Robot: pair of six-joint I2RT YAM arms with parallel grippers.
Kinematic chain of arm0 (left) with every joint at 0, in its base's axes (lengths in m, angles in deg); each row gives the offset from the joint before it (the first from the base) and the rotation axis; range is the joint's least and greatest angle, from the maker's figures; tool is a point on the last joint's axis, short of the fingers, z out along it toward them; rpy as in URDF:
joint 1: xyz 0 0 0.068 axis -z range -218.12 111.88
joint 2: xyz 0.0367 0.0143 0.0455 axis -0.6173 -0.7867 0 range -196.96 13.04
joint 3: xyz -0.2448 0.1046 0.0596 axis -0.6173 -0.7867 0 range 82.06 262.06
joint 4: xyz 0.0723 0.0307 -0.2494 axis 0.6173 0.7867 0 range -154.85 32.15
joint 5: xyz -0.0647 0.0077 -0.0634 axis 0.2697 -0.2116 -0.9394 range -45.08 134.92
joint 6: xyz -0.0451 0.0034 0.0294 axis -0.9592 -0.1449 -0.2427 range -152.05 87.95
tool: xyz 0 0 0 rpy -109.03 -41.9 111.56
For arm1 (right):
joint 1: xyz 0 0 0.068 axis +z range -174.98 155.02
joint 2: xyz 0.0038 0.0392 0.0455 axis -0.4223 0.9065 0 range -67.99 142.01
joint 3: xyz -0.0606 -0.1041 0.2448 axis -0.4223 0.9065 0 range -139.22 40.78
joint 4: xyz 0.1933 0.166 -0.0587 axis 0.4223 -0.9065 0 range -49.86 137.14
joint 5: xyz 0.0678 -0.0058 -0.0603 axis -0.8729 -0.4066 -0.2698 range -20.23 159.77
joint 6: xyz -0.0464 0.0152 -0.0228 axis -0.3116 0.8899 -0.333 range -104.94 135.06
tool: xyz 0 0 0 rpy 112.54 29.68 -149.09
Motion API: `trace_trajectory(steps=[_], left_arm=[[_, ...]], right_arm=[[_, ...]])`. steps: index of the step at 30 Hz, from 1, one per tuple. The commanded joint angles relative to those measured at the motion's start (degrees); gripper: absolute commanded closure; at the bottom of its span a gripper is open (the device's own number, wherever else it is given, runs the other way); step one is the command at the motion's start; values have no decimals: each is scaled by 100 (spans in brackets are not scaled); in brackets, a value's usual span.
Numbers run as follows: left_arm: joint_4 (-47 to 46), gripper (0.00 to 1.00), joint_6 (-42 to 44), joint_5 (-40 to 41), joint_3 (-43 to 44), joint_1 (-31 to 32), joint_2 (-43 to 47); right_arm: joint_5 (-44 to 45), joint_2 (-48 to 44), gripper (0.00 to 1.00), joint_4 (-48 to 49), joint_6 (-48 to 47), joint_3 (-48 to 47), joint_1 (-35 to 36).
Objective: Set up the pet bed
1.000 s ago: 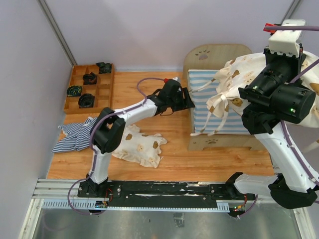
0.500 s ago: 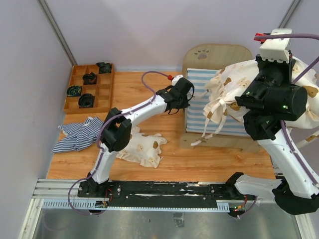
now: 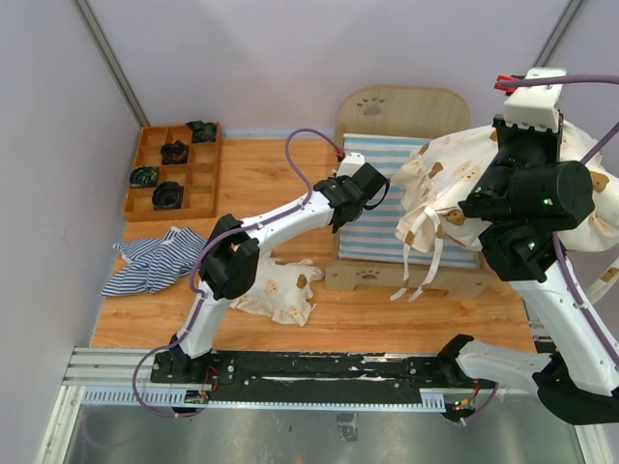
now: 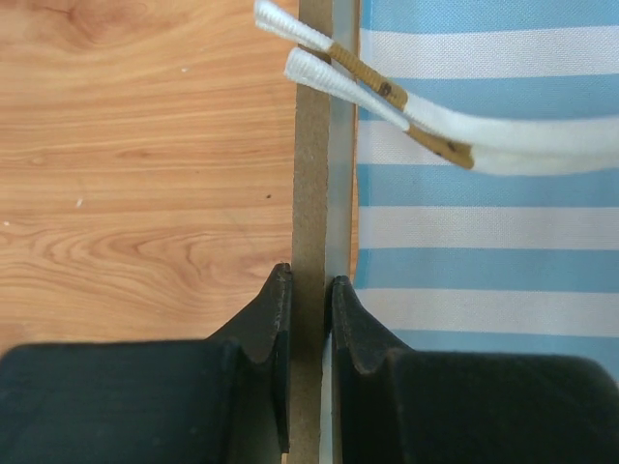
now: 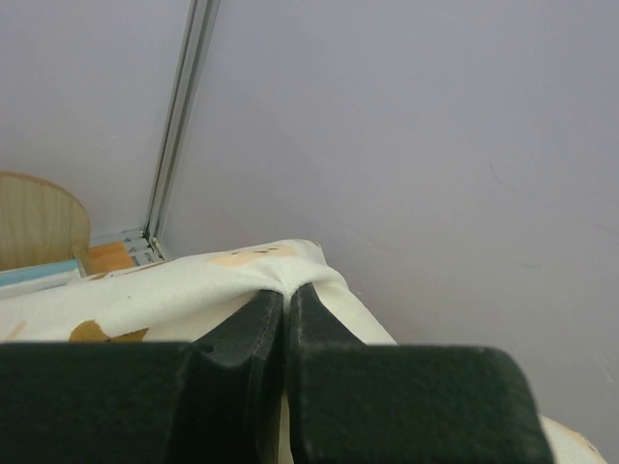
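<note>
pet bed: far-right part of the table, headboard toward the far edge | left gripper: narrow, clamped on the bed's plywood side rail | right gripper: pinching cream bear-print quilt, raised over the bed's right side

The right claw pinches a fold of the cream quilt.
</note>
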Motion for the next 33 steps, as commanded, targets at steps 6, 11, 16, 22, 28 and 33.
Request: trace_trajectory(steps=[6, 11, 16, 22, 28, 33], left_arm=[[437, 92, 573, 1503, 2, -135, 188], [444, 58, 427, 870, -231, -304, 371], [416, 41, 188, -210, -479, -502, 954], [-504, 36, 24, -2573, -1327, -1079, 1977], [-1322, 31, -261, -3917, -2369, -1668, 2886], [-2234, 27, -72, -5170, -2693, -2114, 3215]], right_arm=[[-352, 148, 100, -48, 507, 0, -88], [-390, 279, 100, -305, 832, -77, -86], [-606, 399, 100, -350, 1004, -89, -86], [-1052, 728, 100, -228, 1080, -527, -199], [-1778, 1400, 100, -100, 1247, -1369, -797], [-2433, 2058, 100, 127, 1560, -1818, -1088]])
